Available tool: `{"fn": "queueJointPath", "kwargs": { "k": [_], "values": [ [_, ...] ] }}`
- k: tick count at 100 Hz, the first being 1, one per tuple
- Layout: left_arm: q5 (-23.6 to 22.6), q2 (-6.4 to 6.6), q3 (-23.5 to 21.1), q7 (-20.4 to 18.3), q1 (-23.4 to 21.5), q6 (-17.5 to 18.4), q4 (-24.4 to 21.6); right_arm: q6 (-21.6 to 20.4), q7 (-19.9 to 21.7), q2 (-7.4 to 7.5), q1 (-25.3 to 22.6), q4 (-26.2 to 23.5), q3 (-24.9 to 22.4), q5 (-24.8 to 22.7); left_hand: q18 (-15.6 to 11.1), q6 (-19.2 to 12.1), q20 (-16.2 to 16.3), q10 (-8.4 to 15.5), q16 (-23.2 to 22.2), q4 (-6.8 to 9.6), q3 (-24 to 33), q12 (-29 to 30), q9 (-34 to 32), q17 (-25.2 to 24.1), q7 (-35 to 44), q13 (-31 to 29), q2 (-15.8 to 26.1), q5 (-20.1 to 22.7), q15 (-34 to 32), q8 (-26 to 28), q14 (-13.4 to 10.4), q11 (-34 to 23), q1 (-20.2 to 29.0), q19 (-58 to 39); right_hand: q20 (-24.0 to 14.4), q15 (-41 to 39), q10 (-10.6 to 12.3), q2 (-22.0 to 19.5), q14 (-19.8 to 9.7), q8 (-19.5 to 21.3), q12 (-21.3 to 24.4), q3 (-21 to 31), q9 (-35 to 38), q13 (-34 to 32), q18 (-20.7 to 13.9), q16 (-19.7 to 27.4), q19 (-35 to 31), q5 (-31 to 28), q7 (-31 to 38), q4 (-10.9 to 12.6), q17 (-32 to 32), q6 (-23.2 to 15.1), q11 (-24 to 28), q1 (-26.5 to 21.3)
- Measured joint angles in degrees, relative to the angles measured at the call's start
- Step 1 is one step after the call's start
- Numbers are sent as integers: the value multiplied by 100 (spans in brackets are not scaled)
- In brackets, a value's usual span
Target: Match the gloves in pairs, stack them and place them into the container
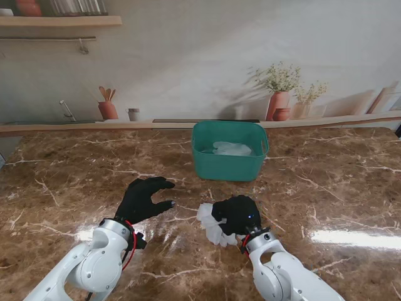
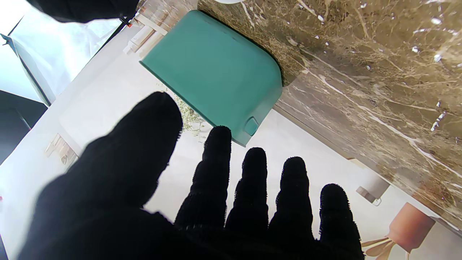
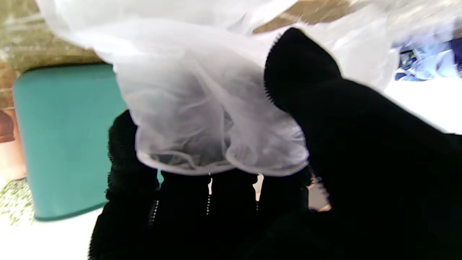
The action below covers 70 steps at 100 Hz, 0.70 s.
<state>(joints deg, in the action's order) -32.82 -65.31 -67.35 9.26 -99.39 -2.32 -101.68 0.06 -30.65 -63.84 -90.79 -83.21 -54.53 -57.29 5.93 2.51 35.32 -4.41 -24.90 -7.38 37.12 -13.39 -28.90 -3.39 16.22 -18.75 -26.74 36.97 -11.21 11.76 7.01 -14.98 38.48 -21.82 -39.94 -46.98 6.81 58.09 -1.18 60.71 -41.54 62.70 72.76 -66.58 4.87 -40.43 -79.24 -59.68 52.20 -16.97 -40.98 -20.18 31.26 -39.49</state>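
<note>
Thin white translucent gloves are bunched in my right hand, which is shut on them near me at the table's middle; in the right wrist view the crumpled gloves fill the space between thumb and fingers. My left hand hovers open to the left, fingers spread and holding nothing. The teal container stands farther from me at the centre, with more white gloves lying inside. It also shows in both wrist views, as the container and the container.
The brown marble table stretches wide to either side. Along the far edge runs a ledge against a wall printed with plant pots and a utensil jar.
</note>
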Motion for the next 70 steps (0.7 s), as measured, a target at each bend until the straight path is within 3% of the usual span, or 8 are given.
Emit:
{"fn": "queueJointPath", "kwargs": {
  "k": [7, 13, 17, 25, 35, 49, 60, 70],
  "values": [
    [0, 1, 8, -1, 0, 2, 2, -121, 317, 27, -33, 5, -10, 1, 0, 0, 0, 0, 0, 0, -5, 0, 0, -1, 0, 0, 0, 0, 0, 0, -1, 1, 0, 42, -5, 295, 3, 11, -22, -402, -5, 41, -159, 242, 14, 2, 24, 158, -18, 0, 160, -1, -60, 189],
    [-1, 2, 10, -8, 0, 2, 3, -193, 740, 44, -113, -59, -110, 2, 0, 0, 0, 0, 1, 0, -90, 0, 0, -1, 0, 0, -2, 0, 1, 0, -1, 1, 2, 43, -78, 768, -9, 10, -10, -1739, 157, 42, -490, 450, 81, 238, 233, 602, -499, -106, 435, 306, -308, 791],
    [-4, 2, 10, -12, 0, 2, 3, -258, 1001, 61, -196, -144, -218, -1, 1, 0, 0, 2, 1, 1, -89, 0, 0, -1, 0, 0, -2, 0, 1, 0, -1, 1, 2, 44, -126, 1082, -66, -80, 40, -2151, 488, 47, -583, 641, 106, 370, 386, 617, -1031, -60, 550, 595, -451, 1186],
    [-11, 2, 11, -12, 1, 2, 3, -519, 1470, 114, -429, -436, -529, -77, 1, 0, 0, 4, 1, 1, -89, 0, 0, -1, -3, 0, -2, -1, 1, 0, -1, 1, 2, 45, -158, 1504, -124, -339, 140, -2323, 870, 29, -788, 841, 150, 569, 670, 615, -1963, 451, 788, 853, -672, 1762],
    [-26, 2, 13, 1, 2, 0, 4, -746, 1733, 210, -677, -828, -800, -147, 1, 0, 2, 29, 2, 1, -89, 1, 0, -1, -9, 0, -2, -1, 2, 0, -2, 2, 3, 46, -216, 1848, -144, -810, 184, -2518, 1045, -195, -943, 1009, 163, 641, 892, 685, -2404, 455, 945, 961, -931, 2320],
    [-33, 2, 12, 22, 3, 1, 5, -1031, 1566, 225, -885, -1171, -1082, -142, 1, 0, 4, 44, 2, 1, -88, 1, 0, -1, -10, 0, -2, -2, 2, 0, -2, 2, 2, 48, -219, 1920, -153, -1996, 191, -2713, 1074, -722, -1026, 1039, 152, 642, 1114, 744, -2447, 821, 939, 1027, -970, 2275],
    [-33, 2, -4, 22, -5, 19, 5, -1105, 1328, 226, -786, -1205, -1061, -226, 1, 0, 6, 44, 3, 1, -88, 1, 0, -1, -10, 0, -2, -2, 2, 0, -3, 2, 2, 49, 197, 1999, -150, -1656, 26, -3701, 907, 266, -1037, 1040, 80, 794, 1540, 1100, -1438, 648, 877, 925, -1001, 1291],
    [-59, 2, -41, 23, -42, 44, -20, -1185, 1330, 271, -425, -1122, -889, -658, 1, 0, 61, 45, 3, 1, -88, 1, 0, -1, -10, 0, -2, -2, 2, 0, -3, 2, 2, 51, 507, 2309, -79, -1425, -93, -3667, 788, 734, -996, 1030, -72, 883, 1913, 1094, -1738, 535, 820, 876, -1227, 418]
  ]
}}
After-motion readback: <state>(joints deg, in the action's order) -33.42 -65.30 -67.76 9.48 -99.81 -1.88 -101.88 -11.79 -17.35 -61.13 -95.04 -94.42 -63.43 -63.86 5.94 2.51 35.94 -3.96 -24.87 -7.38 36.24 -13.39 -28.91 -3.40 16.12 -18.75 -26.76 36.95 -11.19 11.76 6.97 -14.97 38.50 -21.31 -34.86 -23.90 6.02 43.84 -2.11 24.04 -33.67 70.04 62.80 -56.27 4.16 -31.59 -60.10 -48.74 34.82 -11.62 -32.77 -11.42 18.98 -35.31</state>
